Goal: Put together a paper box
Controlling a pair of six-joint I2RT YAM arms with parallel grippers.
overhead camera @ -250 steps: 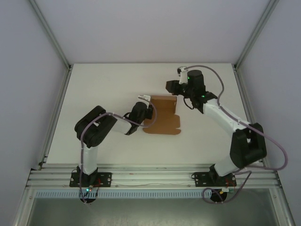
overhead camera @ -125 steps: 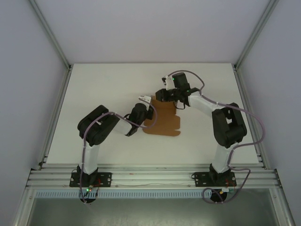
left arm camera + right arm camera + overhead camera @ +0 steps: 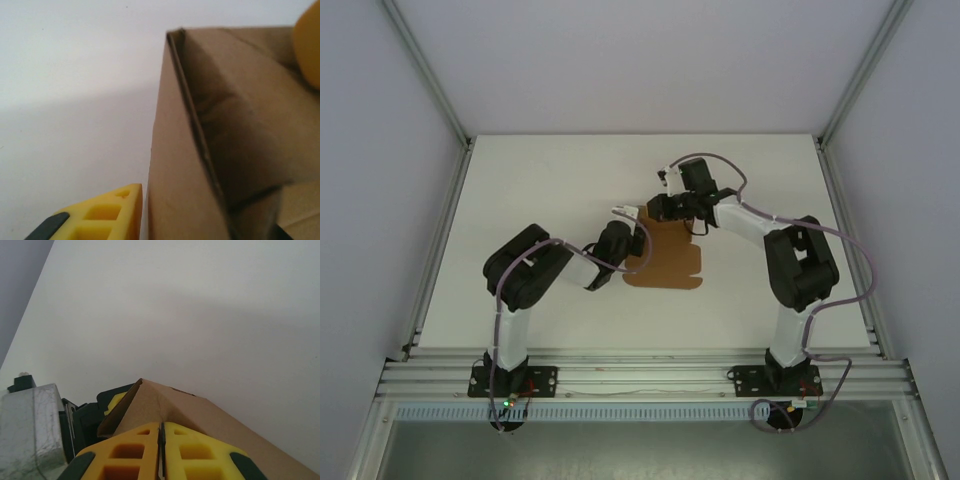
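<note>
The paper box (image 3: 670, 258) is a brown die-cut sheet lying mid-table with some walls raised. My left gripper (image 3: 634, 224) is at its left side. In the left wrist view an upright cardboard wall (image 3: 175, 170) stands between the jaws. One yellow finger (image 3: 100, 215) sits just outside the wall with a thin gap, so the gripper is open; the other finger is hidden behind the card. My right gripper (image 3: 656, 208) is at the far left corner. In the right wrist view it (image 3: 161, 432) is pinched shut on a folded ridge of the box (image 3: 200, 410).
The white table (image 3: 540, 190) is ringed by an aluminium frame (image 3: 440, 200) and pale walls. A yellow pad (image 3: 309, 45) pokes in at the upper right of the left wrist view. The left gripper's black body (image 3: 95, 415) sits close beside the right fingers.
The right arm swung left along the box's far edge to the far left corner and its jaws closed. The left jaws eased apart off the wall they pinched.
</note>
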